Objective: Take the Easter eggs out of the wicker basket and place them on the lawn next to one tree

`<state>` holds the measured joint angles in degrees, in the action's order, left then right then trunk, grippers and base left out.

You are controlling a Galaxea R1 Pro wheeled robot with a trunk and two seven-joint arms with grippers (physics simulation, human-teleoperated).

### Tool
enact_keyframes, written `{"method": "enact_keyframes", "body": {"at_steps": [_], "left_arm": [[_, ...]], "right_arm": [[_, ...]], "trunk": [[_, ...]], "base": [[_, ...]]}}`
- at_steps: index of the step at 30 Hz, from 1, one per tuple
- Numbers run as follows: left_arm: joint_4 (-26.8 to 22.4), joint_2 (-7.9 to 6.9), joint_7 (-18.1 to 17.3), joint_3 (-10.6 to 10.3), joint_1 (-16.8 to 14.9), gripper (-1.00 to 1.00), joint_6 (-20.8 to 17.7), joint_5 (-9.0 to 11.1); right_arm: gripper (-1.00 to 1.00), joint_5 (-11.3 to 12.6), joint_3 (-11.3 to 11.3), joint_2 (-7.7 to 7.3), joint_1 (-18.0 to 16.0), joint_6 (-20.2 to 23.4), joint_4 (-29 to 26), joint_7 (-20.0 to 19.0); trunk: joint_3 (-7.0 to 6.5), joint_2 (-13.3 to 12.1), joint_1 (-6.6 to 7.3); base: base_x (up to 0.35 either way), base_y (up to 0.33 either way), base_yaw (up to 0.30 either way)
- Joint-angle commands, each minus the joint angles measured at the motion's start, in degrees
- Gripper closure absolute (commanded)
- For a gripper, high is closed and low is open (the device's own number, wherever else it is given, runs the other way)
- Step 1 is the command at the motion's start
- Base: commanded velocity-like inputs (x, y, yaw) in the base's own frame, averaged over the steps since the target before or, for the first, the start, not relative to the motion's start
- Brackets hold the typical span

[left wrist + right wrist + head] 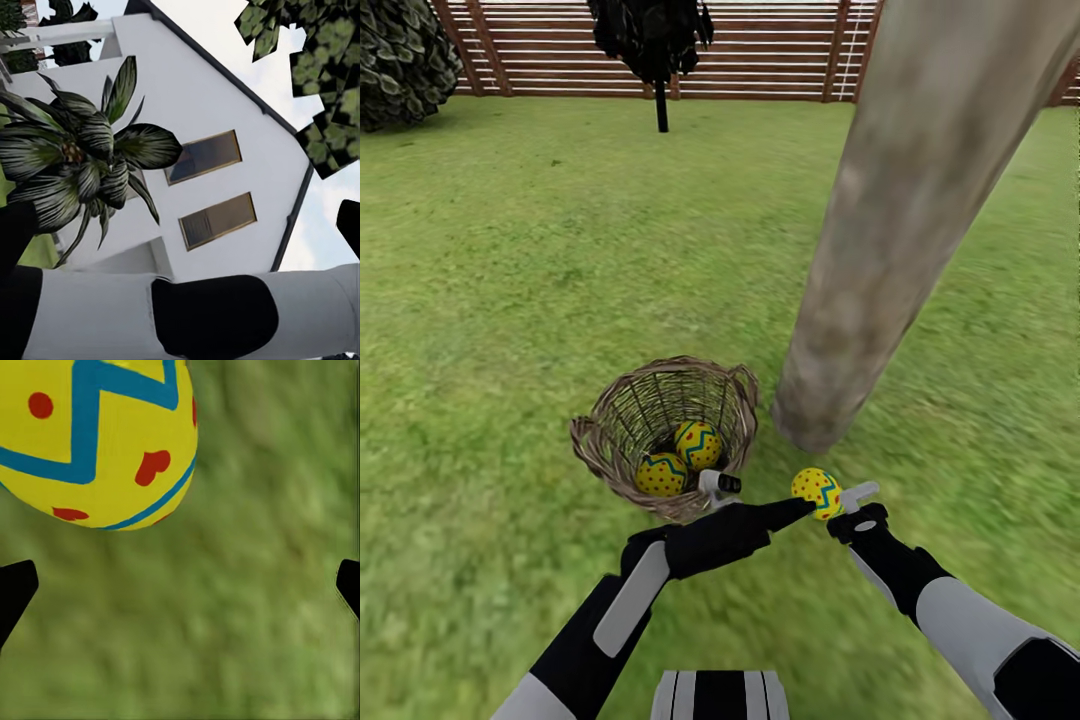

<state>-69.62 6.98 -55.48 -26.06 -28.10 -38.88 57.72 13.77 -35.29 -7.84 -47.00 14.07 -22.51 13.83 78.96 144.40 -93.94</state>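
1. Easter eggs: three, yellow w/ blue zigzag and red dots. Two lie inside the wicker basket (665, 432), one (698, 444) deeper in, one (660, 474) nearer the rim by the left wrist.
2. Third egg (817, 491) is out of the basket, over the lawn (510, 300), right at the tips of the right gripper (838, 497). In the right wrist view this egg (94, 439) sits off to one side, ahead of the dark fingertips (15, 589), not between them.
3. Right gripper fingers: spread wide in the right wrist view, tips at opposite edges, blurred grass between; nothing clamped. Can't tell whether the egg touches a finger or the grass.
4. Left gripper (718, 484): dark fingertips reach past the basket to the free third egg. Finger gap not visible from the head view, so can't tell if wide or narrow. Left wrist view looks at a white house (217, 142), a striped-leaf plant (82, 161) and an arm segment (187, 315).
5. Basket: upright, mouth facing up, sitting on the grass, just left of the tree (900, 230) base.
6. Tree trunk: thick, pale, mottled; its foot is near the right fingers and the free egg, just beyond them.
7. Far off: slat fence (780, 50), a dark thin-trunk tree (655, 45), a round bush (400, 60).
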Motion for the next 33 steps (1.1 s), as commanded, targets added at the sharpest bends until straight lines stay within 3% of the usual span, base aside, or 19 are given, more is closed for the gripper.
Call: {"method": "enact_keyframes", "body": {"at_steps": [1, 13, 22, 33], "left_arm": [[0.0, -0.02, 0.0, 0.0, 0.0, -1.00, -0.4, 0.4], [-0.3, 0.01, 0.9, -0.3, -0.1, -1.00, -0.6, 0.5], [-4.6, -0.11, 1.2, -0.1, 0.0, -1.00, -2.4, 0.6], [-4.3, -0.65, 1.2, -0.1, 0.1, -1.00, -2.4, 0.6]], "right_arm": [[-1.00, 0.6, -0.5, -0.07, 0.0, 0.3, -0.2, 0.4], [-1.00, 0.5, -0.6, 0.34, 0.0, 0.3, -0.1, 0.3], [-1.00, 0.5, -0.7, 0.37, 0.1, 0.3, 0.0, 0.3], [-1.00, 0.5, -0.7, 0.37, 0.2, 0.3, 0.0, 0.3]], "trunk": [[-0.19, 0.0, 0.03], [-2.85, -0.2, 0.34], [-4.84, -0.3, 0.57], [-7.28, -0.4, 0.86]], "base": [[0.000, 0.000, 0.000], [0.000, 0.000, 0.000], [0.000, 0.000, 0.000], [0.000, 0.000, 0.000]]}}
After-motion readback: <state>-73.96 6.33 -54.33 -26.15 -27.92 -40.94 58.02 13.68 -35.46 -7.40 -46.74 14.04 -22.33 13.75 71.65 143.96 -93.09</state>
